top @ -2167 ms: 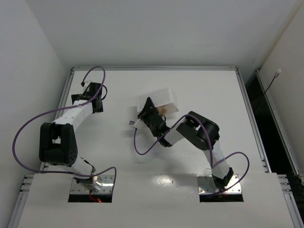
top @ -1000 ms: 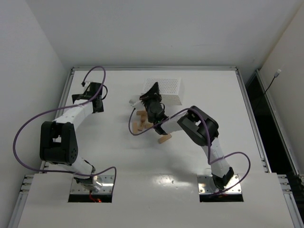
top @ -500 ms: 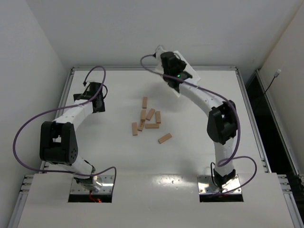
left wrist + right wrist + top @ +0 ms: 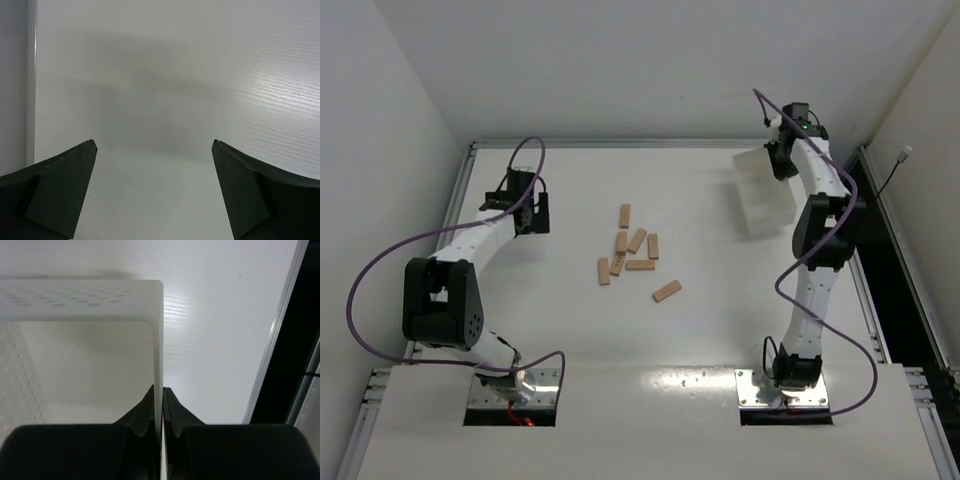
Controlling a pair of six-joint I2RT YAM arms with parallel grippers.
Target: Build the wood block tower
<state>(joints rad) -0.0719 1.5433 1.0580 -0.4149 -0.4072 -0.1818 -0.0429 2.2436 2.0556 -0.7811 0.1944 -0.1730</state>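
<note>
Several tan wood blocks (image 4: 628,246) lie flat and scattered on the table's middle, one block (image 4: 667,291) a little apart at the near right. No tower stands. My right gripper (image 4: 782,160) is at the far right, shut on a wall of the white tray (image 4: 762,195), which it holds. In the right wrist view the fingers (image 4: 148,401) pinch the tray wall (image 4: 158,340); the tray looks empty. My left gripper (image 4: 525,212) is at the far left, open and empty; the left wrist view shows its fingertips (image 4: 75,170) over bare table.
A metal rail (image 4: 850,230) runs along the table's right edge, with a dark gap beyond it. White walls stand behind and to both sides. A rail (image 4: 460,195) borders the left edge near my left gripper.
My right gripper tipped the white tray over the middle, spilling the blocks onto the table, then carried the tray to the far right. The left arm has barely moved.
</note>
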